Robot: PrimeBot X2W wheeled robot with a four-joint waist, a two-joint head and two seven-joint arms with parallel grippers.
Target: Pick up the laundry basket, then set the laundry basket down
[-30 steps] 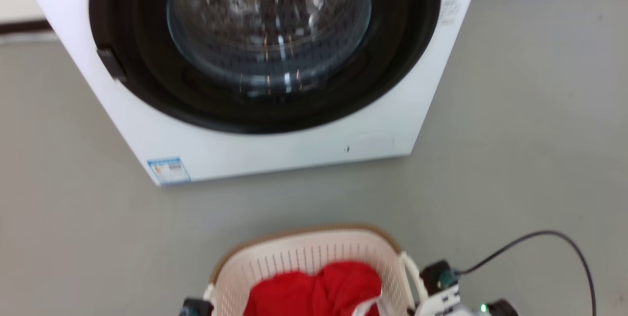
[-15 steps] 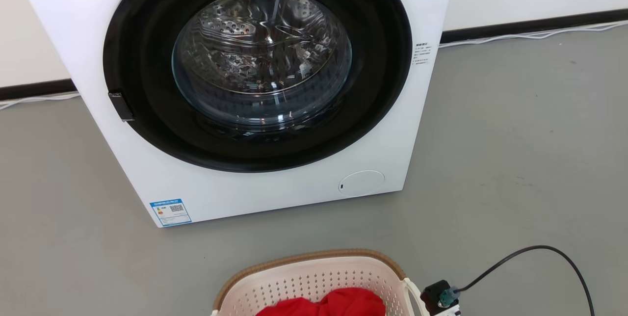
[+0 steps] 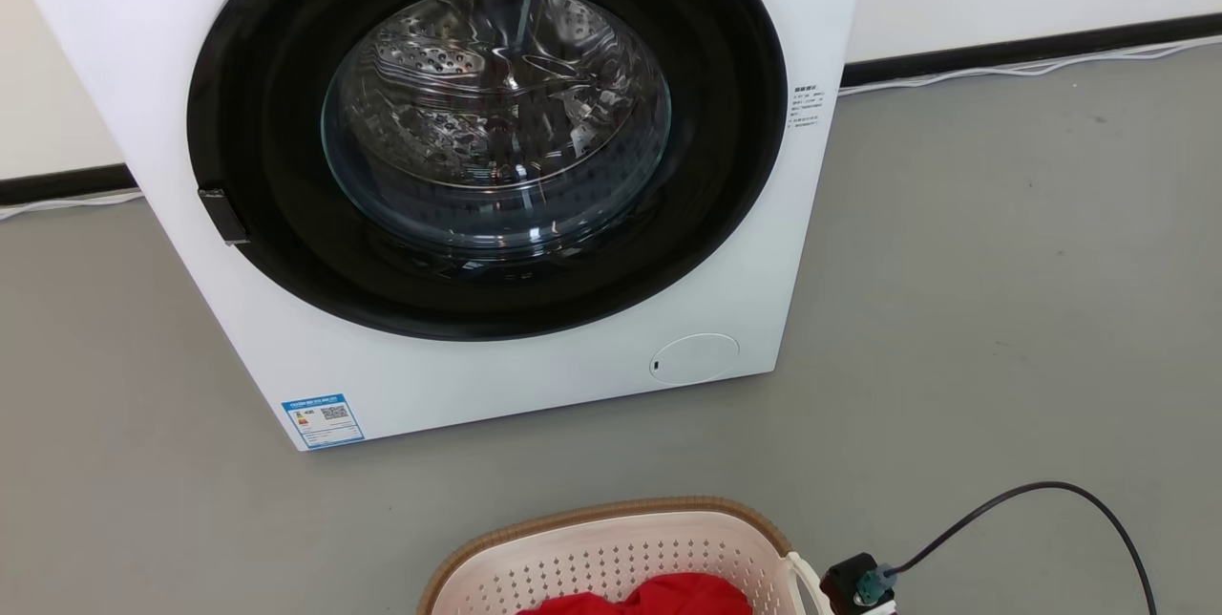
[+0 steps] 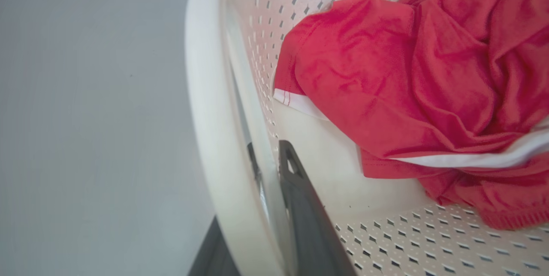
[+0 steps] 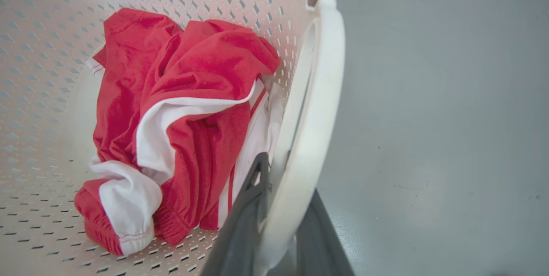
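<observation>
The laundry basket (image 3: 611,512), cream perforated plastic with a brown woven-look rim, sits at the bottom edge of the head view with a red garment (image 3: 649,596) in it. In the left wrist view my left gripper (image 4: 269,158) is shut on the basket's white loop handle (image 4: 212,113), one dark finger (image 4: 300,190) inside the loop. In the right wrist view my right gripper (image 5: 288,181) is shut on the other white loop handle (image 5: 319,91). The red garment (image 5: 188,109) with white trim lies on the basket's floor. Whether the basket rests on the floor I cannot tell.
A white front-loading washing machine (image 3: 535,386) with a dark round glass door (image 3: 496,118) stands on the grey floor just beyond the basket. A black cable (image 3: 1050,489) loops from my right wrist at the lower right. A dark baseboard (image 3: 1031,50) runs along the wall.
The head camera has tilted up, so the washing machine and basket sit lower in the picture. Both grippers keep their hold on the handles.
</observation>
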